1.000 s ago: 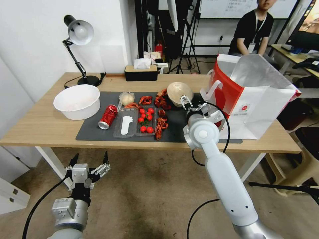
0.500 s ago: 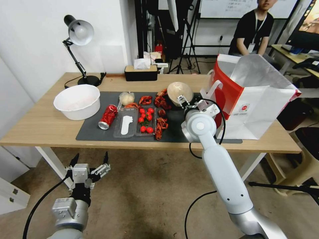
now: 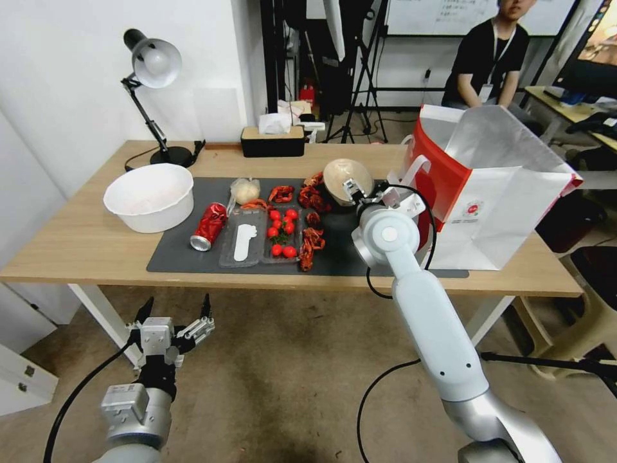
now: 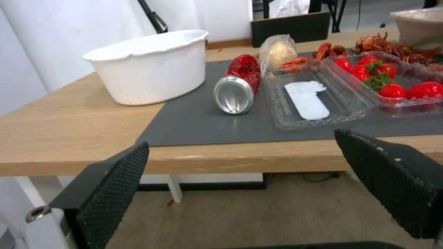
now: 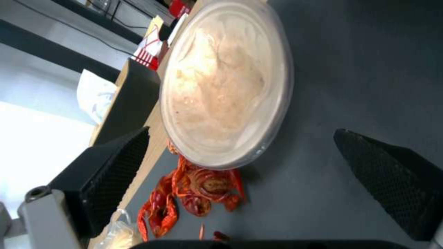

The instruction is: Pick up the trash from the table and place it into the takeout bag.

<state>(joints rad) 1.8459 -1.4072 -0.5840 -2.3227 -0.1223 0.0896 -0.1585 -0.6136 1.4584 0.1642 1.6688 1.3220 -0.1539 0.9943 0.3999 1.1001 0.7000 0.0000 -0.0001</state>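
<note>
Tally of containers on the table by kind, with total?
Bowls: 2, white plastic bowl and beige round bowl
Soda cans: 1, red soda can
Clear trays: 1, clear tray with cherry tomatoes
Bags: 2, small clear bag and takeout bag
Total: 6

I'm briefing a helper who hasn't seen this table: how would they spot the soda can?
Start at the big white bowl on the table's left side. Beside it, on the dark grey mat, lies the soda can: red, dented, tipped on its side, its silver end facing the table's front edge.
</note>
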